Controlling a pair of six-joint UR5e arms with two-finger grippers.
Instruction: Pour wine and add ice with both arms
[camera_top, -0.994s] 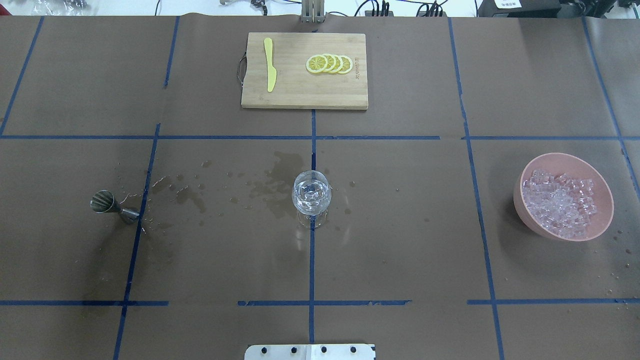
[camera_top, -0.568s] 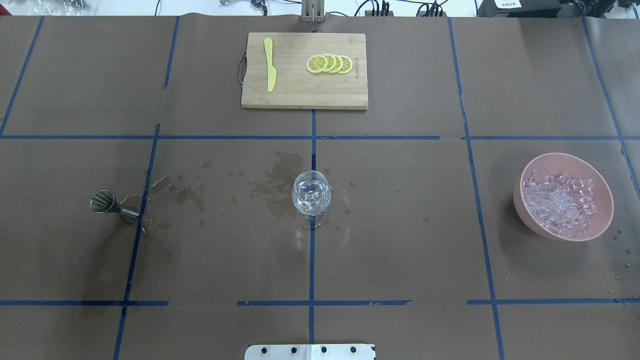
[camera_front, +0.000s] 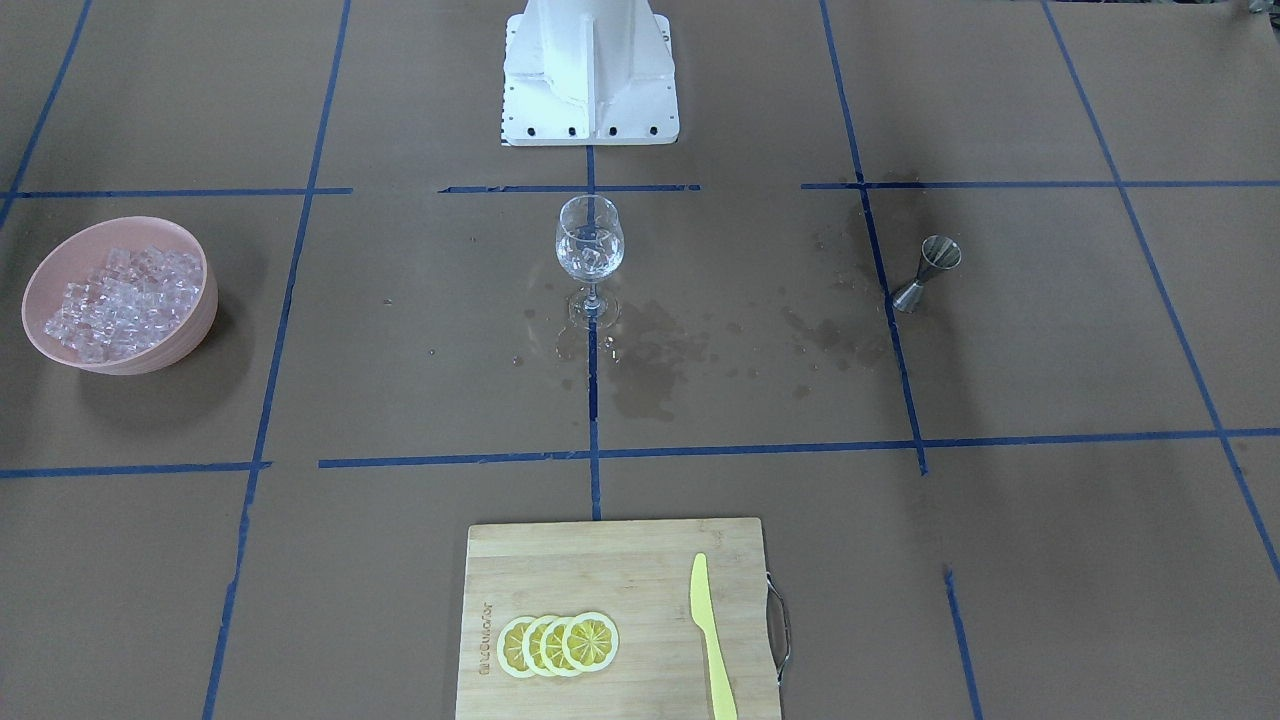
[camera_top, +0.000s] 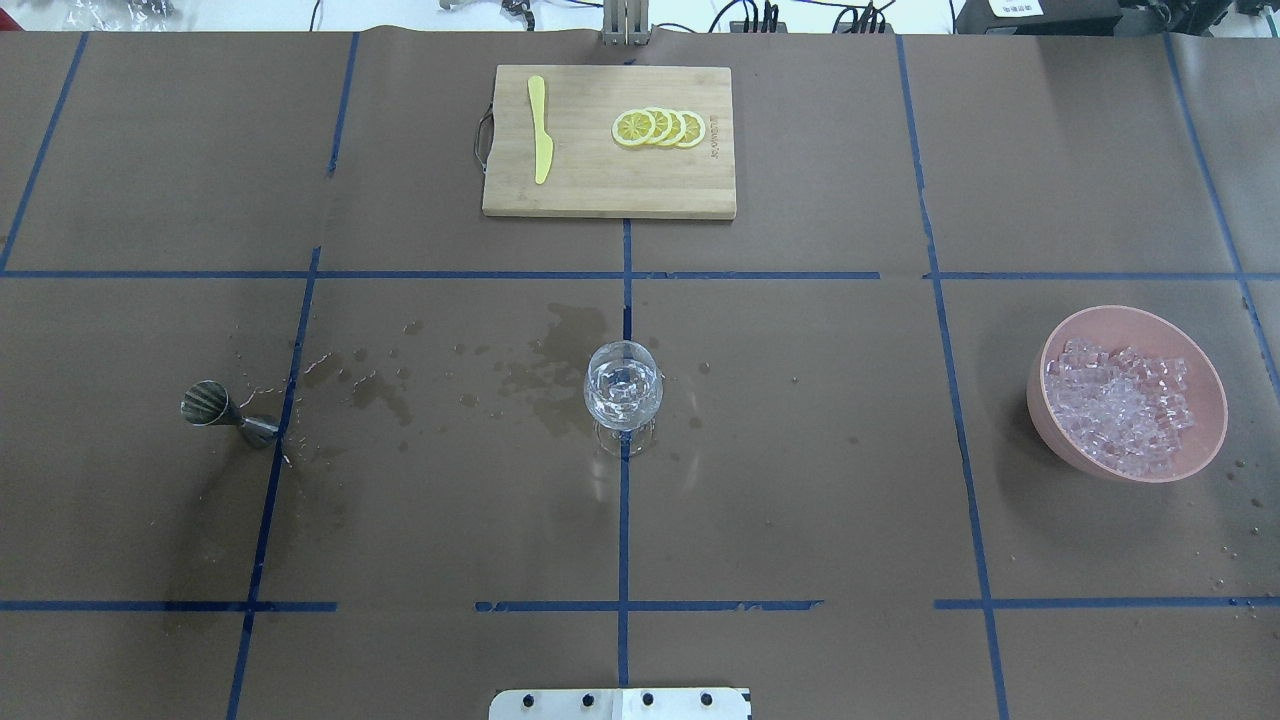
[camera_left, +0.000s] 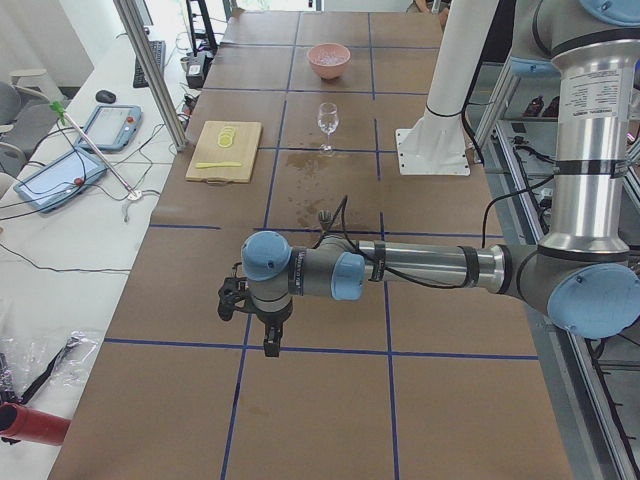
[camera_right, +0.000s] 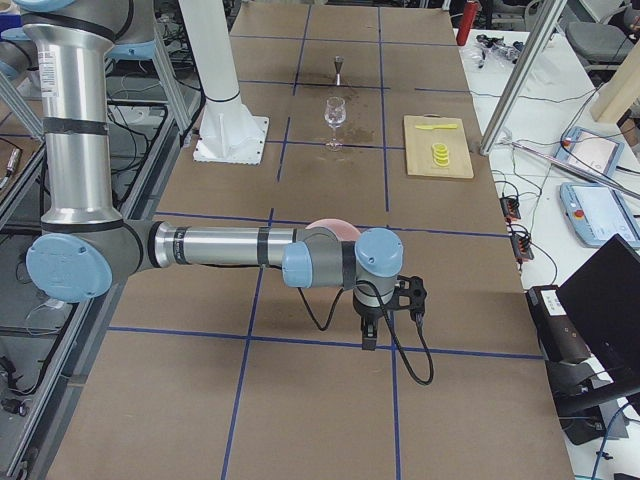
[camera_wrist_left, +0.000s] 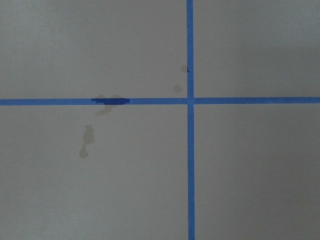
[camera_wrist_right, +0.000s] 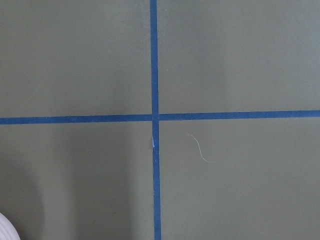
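A stemmed wine glass (camera_top: 622, 392) stands at the table's middle with clear ice cubes and clear liquid in it; it also shows in the front view (camera_front: 590, 245). The ice (camera_top: 1120, 405) fills a pink bowl (camera_top: 1045, 420) at the right. A steel jigger (camera_top: 222, 412) stands upright at the left. My left gripper (camera_left: 268, 338) hangs over bare table, far from the glass. My right gripper (camera_right: 370, 330) hangs over bare table near the bowl. Both show only in the side views, so I cannot tell whether they are open or shut. Both wrist views show mostly brown paper and blue tape.
A bamboo cutting board (camera_top: 608, 190) at the far middle holds lemon slices (camera_top: 658, 128) and a yellow knife (camera_top: 540, 130). Wet stains (camera_top: 540, 375) spread between the jigger and the glass. The white pedestal base (camera_front: 590, 70) stands at the near edge.
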